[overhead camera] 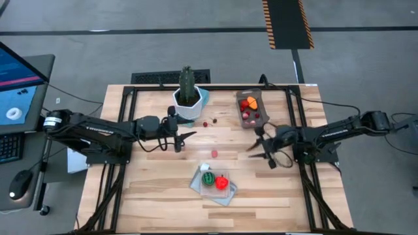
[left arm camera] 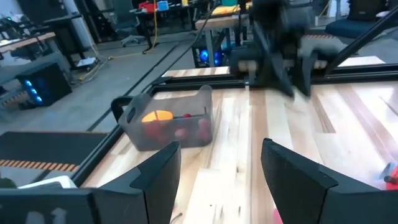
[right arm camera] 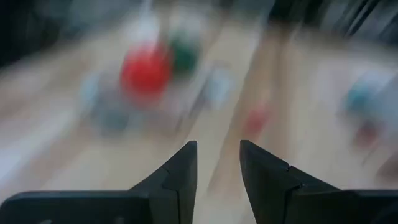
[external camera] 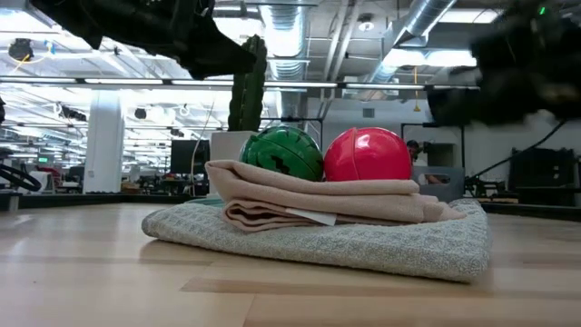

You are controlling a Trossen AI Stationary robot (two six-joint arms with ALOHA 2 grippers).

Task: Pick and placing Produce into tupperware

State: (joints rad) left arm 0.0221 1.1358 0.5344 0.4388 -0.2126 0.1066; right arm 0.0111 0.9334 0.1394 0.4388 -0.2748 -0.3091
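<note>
My left gripper (overhead camera: 183,139) hovers over the desk (overhead camera: 157,189) with jaws spread and empty. My right gripper (overhead camera: 260,149), jaws narrowly parted, holds nothing. The tupperware (overhead camera: 251,108), holding orange and red pieces, sits near the far edge. A green ball (overhead camera: 208,178) and red ball (overhead camera: 221,183) rest on folded cloth (overhead camera: 198,186).

Bare table (overhead camera: 163,196) flanks the cloth (overhead camera: 208,189); cactus (overhead camera: 187,83) blocks the back.

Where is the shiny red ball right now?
The red ball sits on the folded cloth near the table's front edge in the high view, touching the green ball on its left, with both grippers farther back.
</note>
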